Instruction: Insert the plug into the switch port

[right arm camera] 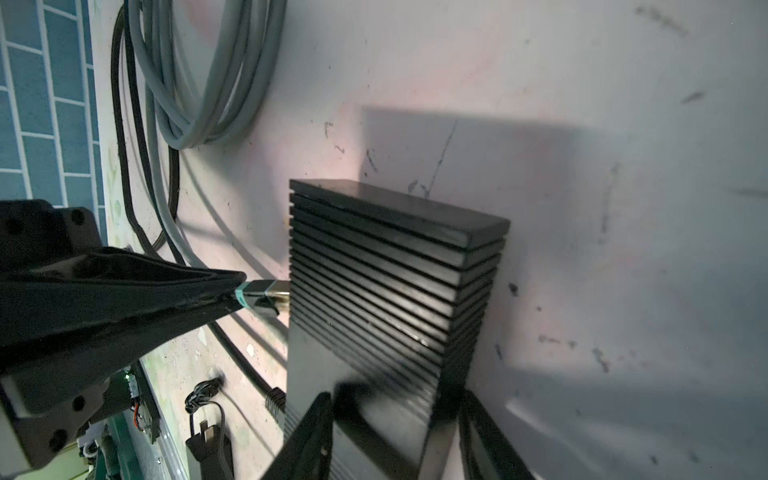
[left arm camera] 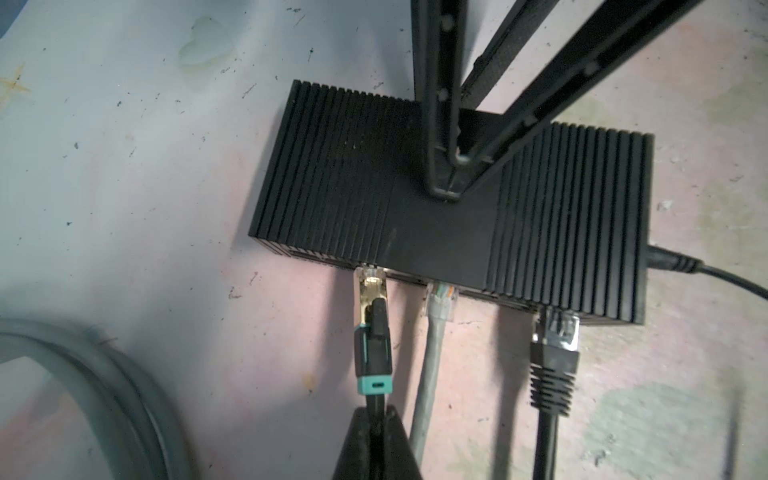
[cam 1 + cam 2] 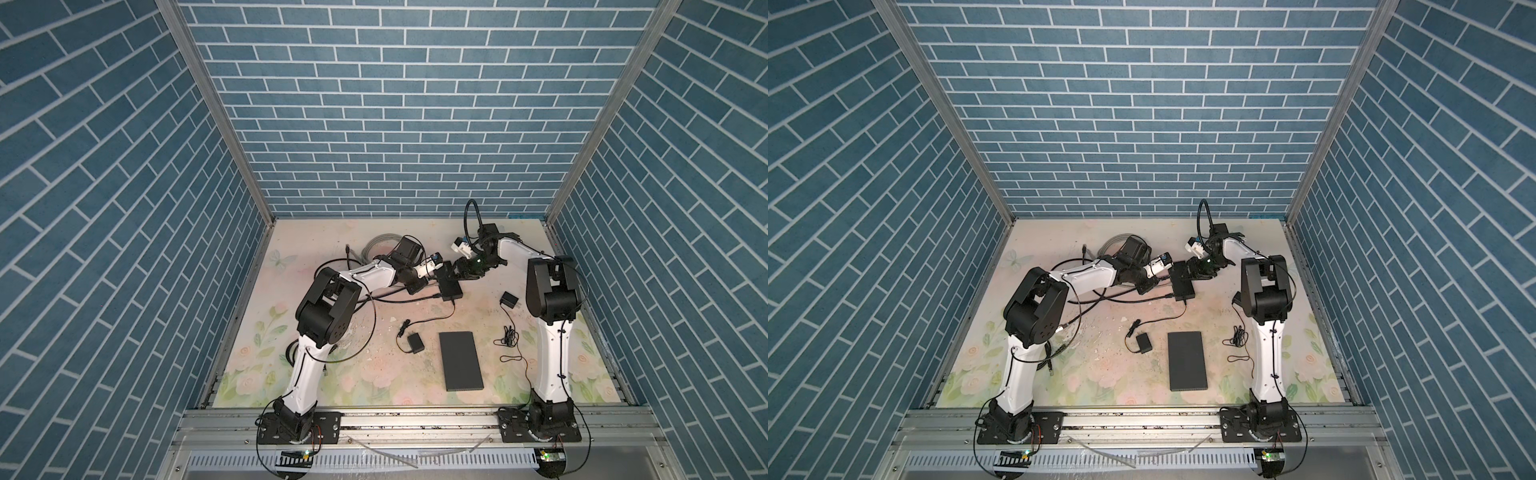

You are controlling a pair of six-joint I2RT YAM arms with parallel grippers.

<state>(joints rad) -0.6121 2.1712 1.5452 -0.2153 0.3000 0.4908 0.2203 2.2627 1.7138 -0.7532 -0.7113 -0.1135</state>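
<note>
My left gripper [image 2: 377, 412], closed, holds the plug [image 2: 371, 316] by its tail, nose at the port mouth of the switch [image 2: 332, 174], which my right gripper [image 1: 395, 405] clamps half-wide; recommended: push straight and level, without yaw.

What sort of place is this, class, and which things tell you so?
Most likely a robot test booth: a white-and-black left robot arm and its right twin mounted on a silver aluminium rail, blue brick-print wall panels around a floral-print tabletop, and a black ribbed network switch.
</note>
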